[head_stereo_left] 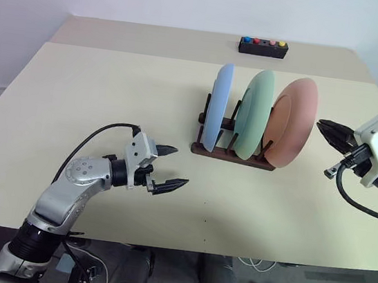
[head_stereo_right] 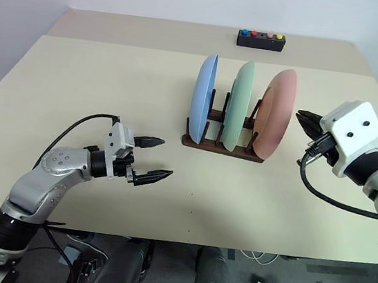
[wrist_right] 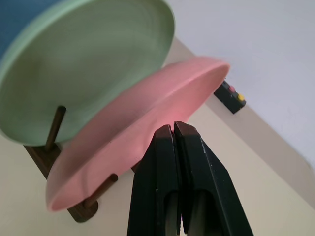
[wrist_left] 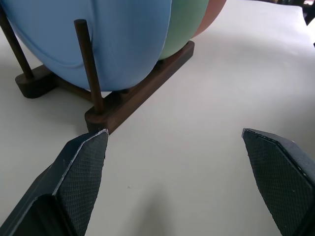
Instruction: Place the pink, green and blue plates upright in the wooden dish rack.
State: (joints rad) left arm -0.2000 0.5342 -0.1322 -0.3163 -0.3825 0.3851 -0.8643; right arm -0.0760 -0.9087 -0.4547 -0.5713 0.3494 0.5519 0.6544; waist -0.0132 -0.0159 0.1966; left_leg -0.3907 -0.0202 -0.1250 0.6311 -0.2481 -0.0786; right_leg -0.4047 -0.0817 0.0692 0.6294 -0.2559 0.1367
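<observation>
Here, from my head cameras, the blue plate (head_stereo_left: 219, 107), green plate (head_stereo_left: 254, 114) and pink plate (head_stereo_left: 290, 121) stand upright side by side in the wooden dish rack (head_stereo_left: 232, 154) on the beige table (head_stereo_left: 98, 88), the pink one leaning toward my right. A small black box with coloured buttons (head_stereo_left: 263, 48) sits near the far edge. My left gripper (head_stereo_left: 171, 168) hovers over the table to the rack's left, fingers spread wide and empty; my right gripper (head_stereo_left: 331, 129) hangs just beside the pink plate, fingers pressed together on nothing. Along my left wrist, the rack's near rail and a peg stand before the blue plate. Along my right wrist, my closed fingers (wrist_right: 160, 167) point at the pink plate's hollow face.
</observation>
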